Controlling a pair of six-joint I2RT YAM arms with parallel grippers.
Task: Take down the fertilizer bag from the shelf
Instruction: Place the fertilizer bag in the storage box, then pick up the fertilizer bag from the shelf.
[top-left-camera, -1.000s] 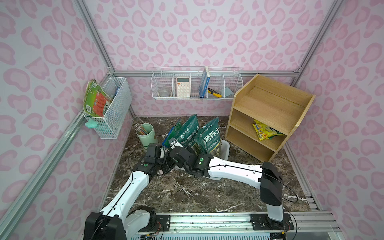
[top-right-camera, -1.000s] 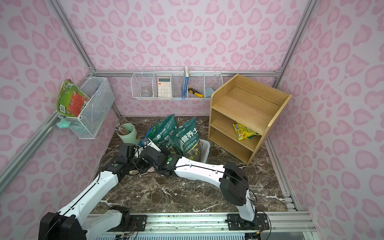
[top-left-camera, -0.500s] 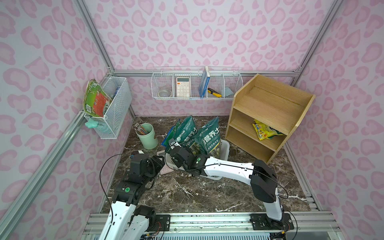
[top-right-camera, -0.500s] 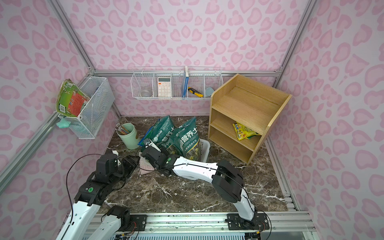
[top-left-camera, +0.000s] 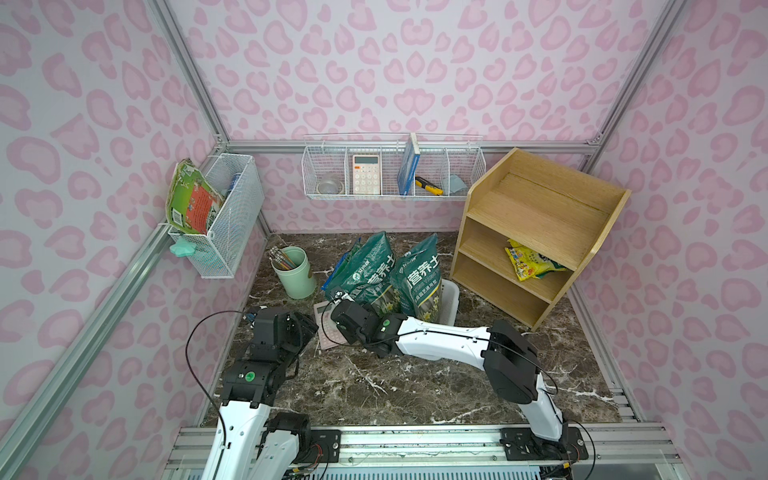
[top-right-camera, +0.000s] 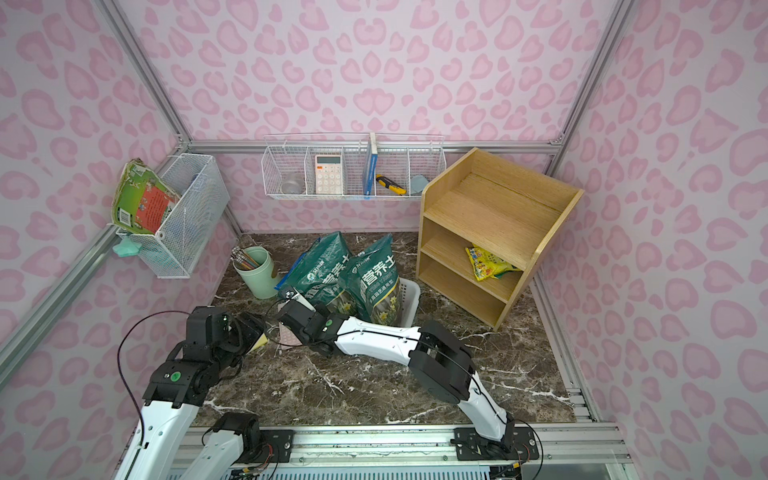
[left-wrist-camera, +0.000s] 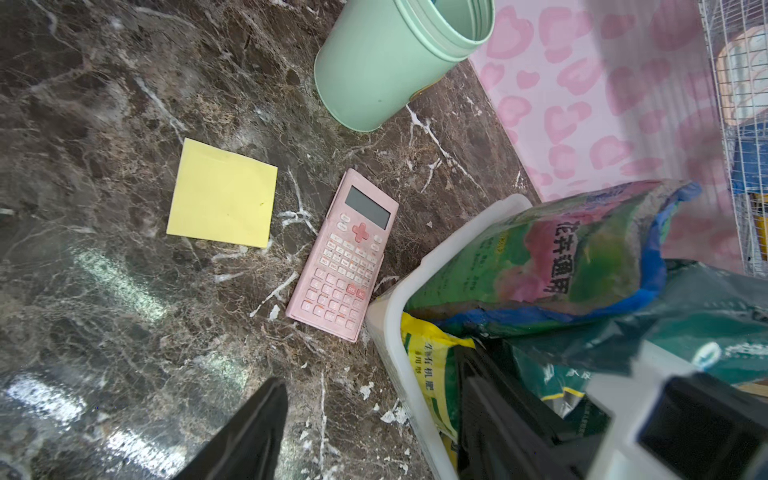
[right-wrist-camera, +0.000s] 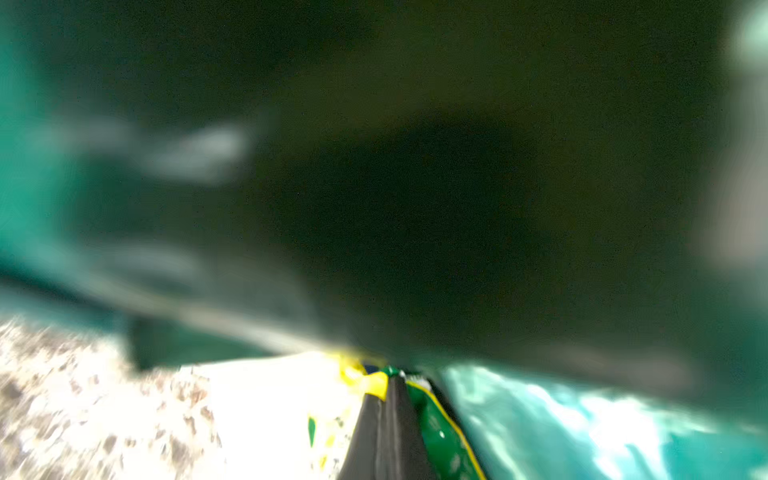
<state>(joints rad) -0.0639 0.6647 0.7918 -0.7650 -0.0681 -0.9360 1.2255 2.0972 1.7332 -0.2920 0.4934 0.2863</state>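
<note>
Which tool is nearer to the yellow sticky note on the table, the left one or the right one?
Left. The left tool hovers open, close beside the note. The right tool is farther off, beyond the pink calculator, at the white basket.

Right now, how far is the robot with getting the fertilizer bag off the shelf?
Not done yet: one yellow fertilizer bag sits in the white basket. In hand: the right gripper is at it, fingers close together; the left gripper is open and empty. Left: another yellow bag lies on the middle tier of the shelf.
</note>
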